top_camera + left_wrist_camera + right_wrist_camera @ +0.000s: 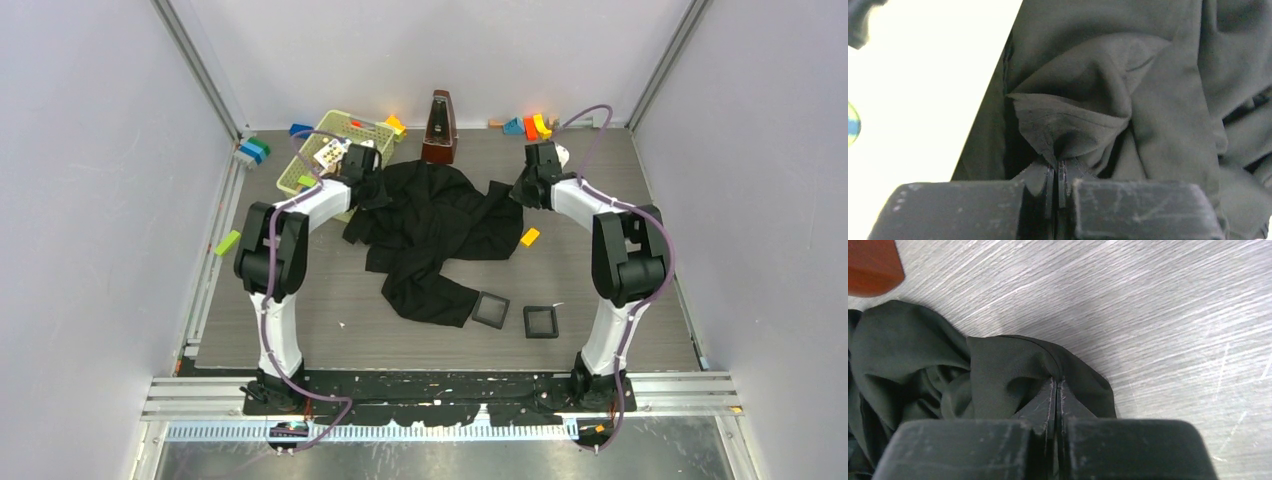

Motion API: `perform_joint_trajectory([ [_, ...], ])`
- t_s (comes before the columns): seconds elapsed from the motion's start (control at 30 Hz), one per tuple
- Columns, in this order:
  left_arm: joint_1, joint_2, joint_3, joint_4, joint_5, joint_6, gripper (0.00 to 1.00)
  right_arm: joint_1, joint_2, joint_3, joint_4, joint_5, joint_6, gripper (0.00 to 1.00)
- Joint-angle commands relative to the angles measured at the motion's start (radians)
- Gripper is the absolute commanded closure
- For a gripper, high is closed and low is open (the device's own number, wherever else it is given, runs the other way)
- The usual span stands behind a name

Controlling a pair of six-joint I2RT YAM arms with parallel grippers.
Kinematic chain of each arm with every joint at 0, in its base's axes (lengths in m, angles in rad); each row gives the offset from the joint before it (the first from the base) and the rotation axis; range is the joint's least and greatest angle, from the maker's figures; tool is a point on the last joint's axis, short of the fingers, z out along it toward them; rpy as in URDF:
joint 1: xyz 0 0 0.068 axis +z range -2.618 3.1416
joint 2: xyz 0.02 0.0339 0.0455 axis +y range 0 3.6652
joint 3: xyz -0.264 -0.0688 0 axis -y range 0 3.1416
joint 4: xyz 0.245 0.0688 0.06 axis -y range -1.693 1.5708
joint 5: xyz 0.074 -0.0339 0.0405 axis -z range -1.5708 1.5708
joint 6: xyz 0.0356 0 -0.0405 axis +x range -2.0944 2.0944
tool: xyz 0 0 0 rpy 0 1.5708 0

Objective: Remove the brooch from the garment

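My left fingers [1050, 175] are pressed together on a fold of the crumpled black cloth garment [430, 225], at its upper-left edge in the top view. My right fingers [1050, 402] nip another fold at its right edge, low over the grey wood-grain bench [1173, 315]. I judge the step in hand to be spreading the cloth so the pin shows. To do it well I would draw the two pinches apart evenly and lift only a little. That way the heap opens without twisting, and the hem stays off the small yellow block [530, 237] just below my right pinch. The small round brooch shows in no view. I take it to lie hidden in the folds between my pinches, but cannot tell where.
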Motion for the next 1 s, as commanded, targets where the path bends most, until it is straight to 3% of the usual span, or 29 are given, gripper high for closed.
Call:
perform_joint_trajectory([
  [0.0, -0.001, -0.2, -0.07, 0.05, 0.018, 0.037, 1.0, -0.005, -0.155, 0.026, -0.02, 0.039, -0.015, 1.0],
  [0.2, 0.056, -0.454, -0.2, 0.063, 0.007, 0.014, 1.0, -0.007, -0.286, 0.121, -0.134, 0.029, -0.068, 1.0],
  [0.4, 0.197, -0.658, -0.183, -0.058, 0.076, -0.013, 1.0, -0.008, -0.413, 0.308, -0.25, 0.042, -0.129, 1.0],
  [0.67, 0.408, -0.914, -0.179, -0.18, 0.011, -0.021, 1.0, -0.009, -0.514, 0.523, -0.321, 0.048, -0.138, 1.0],
  [0.8, 0.562, -0.985, -0.134, -0.273, 0.053, -0.017, 1.0, -0.009, -0.539, 0.534, -0.307, -0.005, -0.107, 1.0],
  [0.97, 0.637, -1.008, 0.034, -0.43, 0.034, 0.07, 1.0, -0.008, -0.515, 0.629, -0.354, -0.121, -0.09, 0.99],
])
